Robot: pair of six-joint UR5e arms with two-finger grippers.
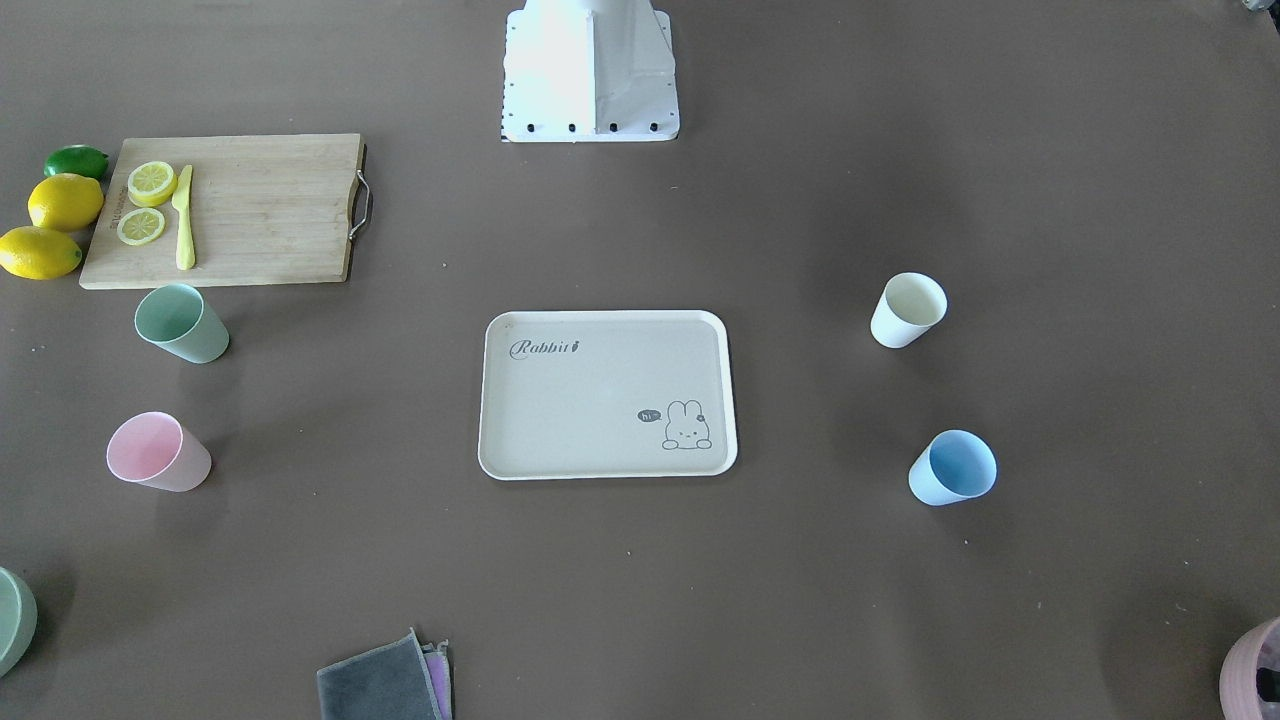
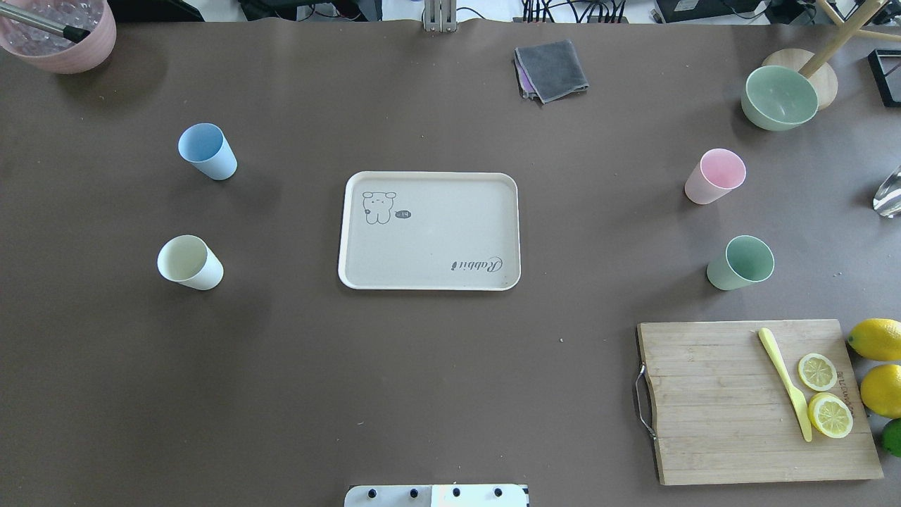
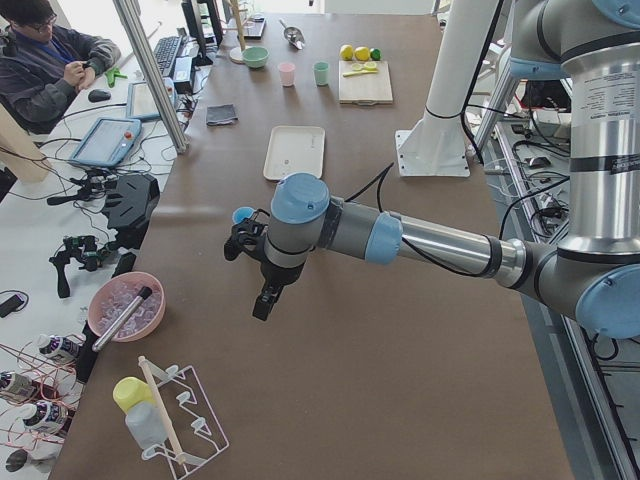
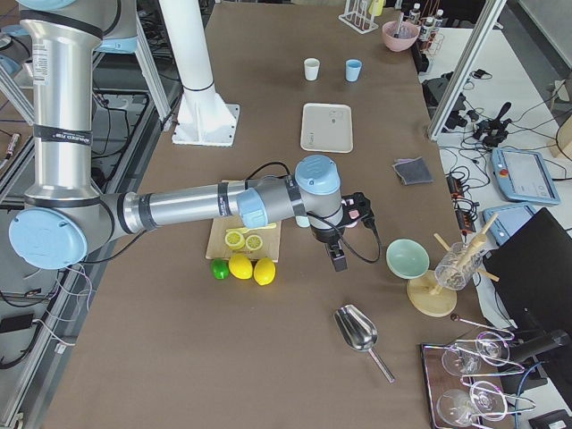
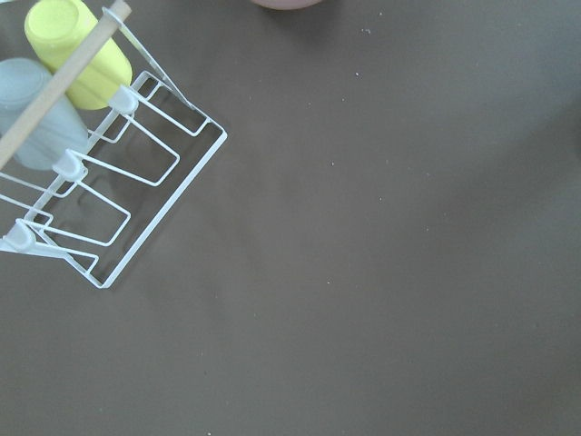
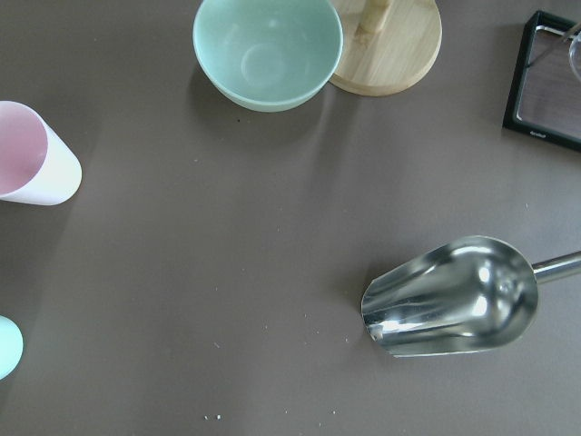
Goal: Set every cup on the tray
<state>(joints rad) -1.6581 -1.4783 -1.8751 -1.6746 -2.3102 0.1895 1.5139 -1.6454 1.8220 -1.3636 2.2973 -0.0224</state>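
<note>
Grey cloth: dark grey folded cloth at the operators' edge of the brown table, lying on a purple cloth whose edge shows at one side.
Tray: beige rectangular tray with a pale raised rim, "Rabbit" lettering and a bunny drawing, flat at the middle of the table, in front of the robot's white base.
Left-side cups: white plastic cup and blue plastic cup stand upright on the table on the robot's left, well apart from the tray; the white one is nearer the robot.
Right-side cups: mint-green plastic cup and pink plastic cup stand upright on the table on the robot's right, also well apart from the tray; the green one is near the board's edge.
Board: wooden cutting board with a metal handle carries two lemon slices and a yellow plastic knife; two whole lemons and a green lime lie at its outer end.
Left end effector: hangs above bare table beyond the blue cup, seen only from the side; released or clenched, I cannot tell. Its wrist view shows a white wire rack.
Right end effector: hangs above the table by the pink cup, near a mint-green bowl and a steel scoop; its state cannot be told either.
</note>
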